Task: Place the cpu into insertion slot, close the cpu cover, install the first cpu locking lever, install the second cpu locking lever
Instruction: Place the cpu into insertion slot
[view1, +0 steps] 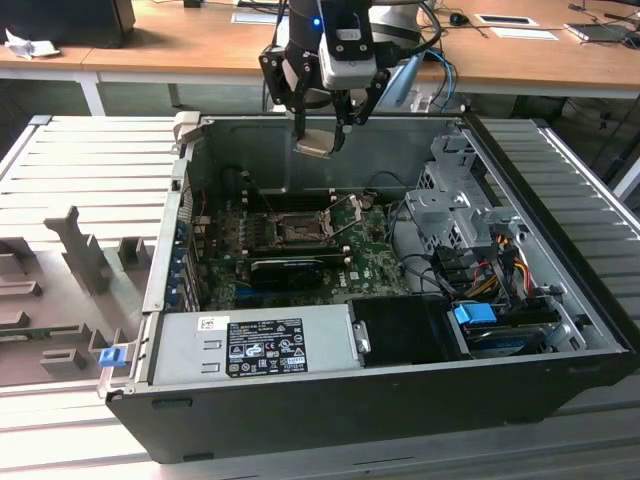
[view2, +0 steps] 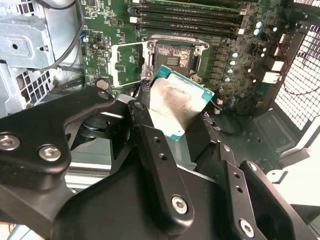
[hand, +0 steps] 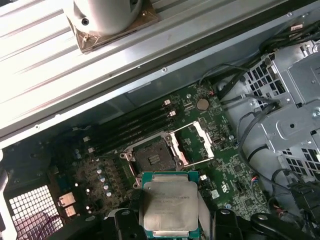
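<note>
1 cpu (hand: 170, 206) in 1 hand (view1: 320, 133)

The arm holds its pincer (view1: 320, 128) pointing down, fingers clamped on the cpu (view1: 314, 146).

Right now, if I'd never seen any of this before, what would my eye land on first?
Probably the small silvery chip pinched in the black gripper, hanging above an open computer case. Below it, on the green board inside the case, a dark square socket sits empty.
</note>
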